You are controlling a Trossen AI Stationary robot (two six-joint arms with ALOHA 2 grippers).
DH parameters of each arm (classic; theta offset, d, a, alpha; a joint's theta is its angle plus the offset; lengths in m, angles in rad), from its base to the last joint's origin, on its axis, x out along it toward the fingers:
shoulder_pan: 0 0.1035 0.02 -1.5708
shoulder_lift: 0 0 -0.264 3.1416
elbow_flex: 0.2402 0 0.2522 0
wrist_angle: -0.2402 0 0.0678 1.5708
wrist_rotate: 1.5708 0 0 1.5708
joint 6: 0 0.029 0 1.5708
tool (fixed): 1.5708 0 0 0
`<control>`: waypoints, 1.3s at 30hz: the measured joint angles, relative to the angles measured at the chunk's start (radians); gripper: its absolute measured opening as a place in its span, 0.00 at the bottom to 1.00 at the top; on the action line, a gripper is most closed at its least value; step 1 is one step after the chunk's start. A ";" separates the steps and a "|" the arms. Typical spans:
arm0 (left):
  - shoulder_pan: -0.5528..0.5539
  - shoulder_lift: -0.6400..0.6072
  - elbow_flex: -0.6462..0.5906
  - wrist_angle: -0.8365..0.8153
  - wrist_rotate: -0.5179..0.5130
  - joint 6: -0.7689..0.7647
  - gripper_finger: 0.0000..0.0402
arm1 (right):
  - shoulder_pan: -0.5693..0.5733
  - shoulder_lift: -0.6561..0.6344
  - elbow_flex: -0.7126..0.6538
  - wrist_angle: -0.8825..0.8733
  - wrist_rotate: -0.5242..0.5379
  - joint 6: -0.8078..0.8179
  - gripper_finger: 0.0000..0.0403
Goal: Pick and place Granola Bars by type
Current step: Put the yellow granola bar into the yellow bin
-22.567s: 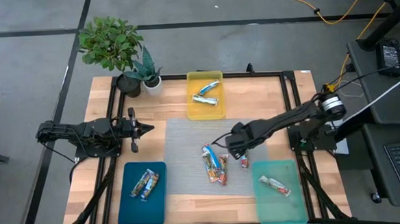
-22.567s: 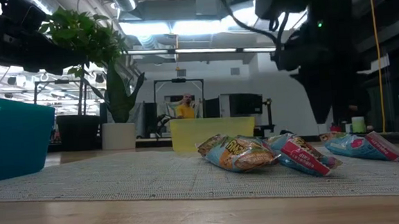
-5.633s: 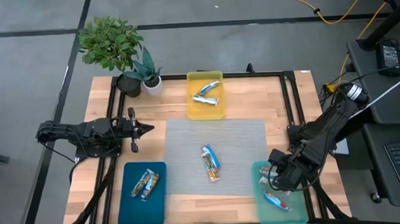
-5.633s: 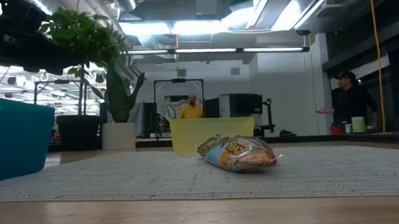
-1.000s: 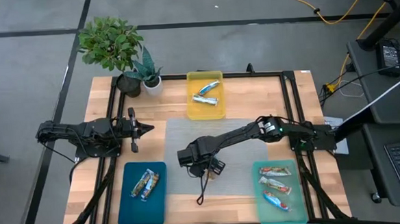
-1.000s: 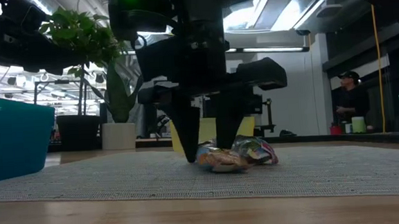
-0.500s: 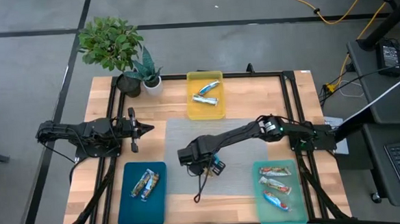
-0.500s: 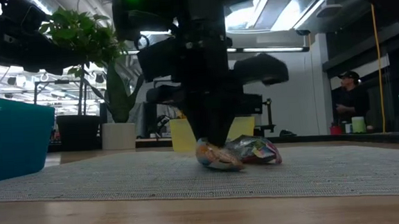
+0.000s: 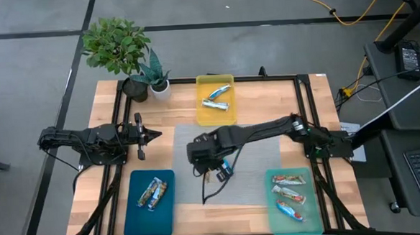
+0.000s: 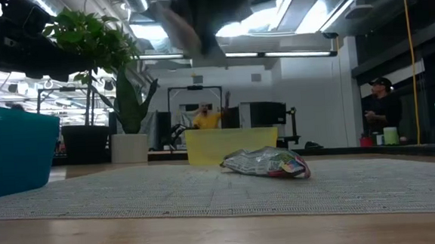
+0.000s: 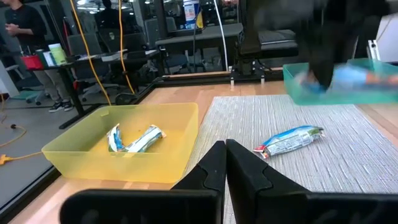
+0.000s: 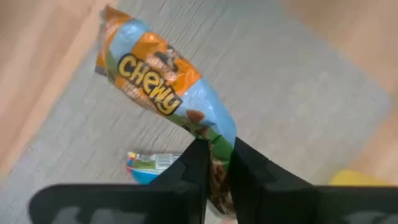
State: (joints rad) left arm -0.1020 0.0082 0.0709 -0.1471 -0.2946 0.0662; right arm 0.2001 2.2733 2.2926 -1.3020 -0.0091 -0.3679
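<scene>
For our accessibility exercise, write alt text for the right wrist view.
The right gripper is shut on a blue-and-orange granola bar marked "Chewy", held above the grey woven mat. Another wrapped bar lies on the mat below.

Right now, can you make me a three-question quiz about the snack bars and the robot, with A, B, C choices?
1. Where is the bar left on the grey mat?
A. beside the plants
B. near the mat's middle
C. inside the blue tray

2. How many bars lie in the light green tray?
A. one
B. three
C. five

3. What is the right hand doing?
A. resting open
B. pushing a tray
C. pinching an orange-and-blue bar

Answers: 1 B, the high view shows a bar on the mat. 2 B, three wrappers show there. 3 C, the right wrist view shows the fingers closed on it.
</scene>
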 joint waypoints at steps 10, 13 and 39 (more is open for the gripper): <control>0.000 0.003 0.000 -0.001 0.001 0.000 0.02 | 0.000 -0.101 0.030 -0.041 0.013 0.248 0.13; 0.000 0.003 0.000 0.000 0.001 0.000 0.01 | -0.004 -0.107 0.029 -0.059 0.015 0.310 0.13; 0.000 0.004 0.000 -0.001 0.001 0.000 0.02 | -0.362 -0.322 0.029 -0.248 0.060 0.328 0.13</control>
State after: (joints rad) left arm -0.1020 0.0120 0.0710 -0.1478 -0.2939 0.0662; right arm -0.1620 1.9514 2.3215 -1.5501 0.0513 -0.0404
